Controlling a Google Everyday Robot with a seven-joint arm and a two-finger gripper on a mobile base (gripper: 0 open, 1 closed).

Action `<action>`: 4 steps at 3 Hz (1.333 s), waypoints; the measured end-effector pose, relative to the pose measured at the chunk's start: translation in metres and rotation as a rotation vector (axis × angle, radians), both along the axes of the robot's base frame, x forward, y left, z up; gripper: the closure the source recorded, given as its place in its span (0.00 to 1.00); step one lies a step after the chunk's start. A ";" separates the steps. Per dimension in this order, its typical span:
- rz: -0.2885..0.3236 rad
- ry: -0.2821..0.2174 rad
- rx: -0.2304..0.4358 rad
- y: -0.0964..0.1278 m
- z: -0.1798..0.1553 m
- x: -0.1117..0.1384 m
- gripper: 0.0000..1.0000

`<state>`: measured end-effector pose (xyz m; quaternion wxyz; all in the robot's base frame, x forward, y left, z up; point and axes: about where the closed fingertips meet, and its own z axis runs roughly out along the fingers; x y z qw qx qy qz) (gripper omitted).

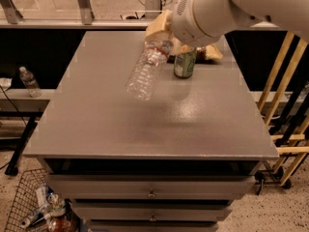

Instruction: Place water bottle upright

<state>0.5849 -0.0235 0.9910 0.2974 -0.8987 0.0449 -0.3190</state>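
Grey table (145,134) fills the view, its drawers (150,187) shut. White arm (227,8) comes in from top right. Yellow rack (282,81) stands at right. Wire basket (18,197) on the floor lower left holds litter, looks like bottles and wrappers, exact items unclear. Bottle (144,71) is in the air over the table's far middle, not touching it. Its long axis is tilted, cap end up-right in the gripper, base down-left toward the near side. Gripper (163,37) sits over the far part of the table, clamped on the bottle's neck end, just left of the upright can (185,64). Likely next: swing the base under the cap, then lower onto bare table left of the can. Clipping the can is the risk. Small bottle (29,81) stands on a ledge at left, well apart.
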 end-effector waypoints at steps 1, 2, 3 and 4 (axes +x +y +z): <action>0.071 -0.126 -0.017 -0.013 0.011 0.001 1.00; 0.128 -0.188 -0.074 -0.015 0.015 -0.001 1.00; 0.129 -0.189 -0.075 -0.015 0.015 -0.001 1.00; 0.175 -0.228 -0.093 -0.013 0.015 -0.003 1.00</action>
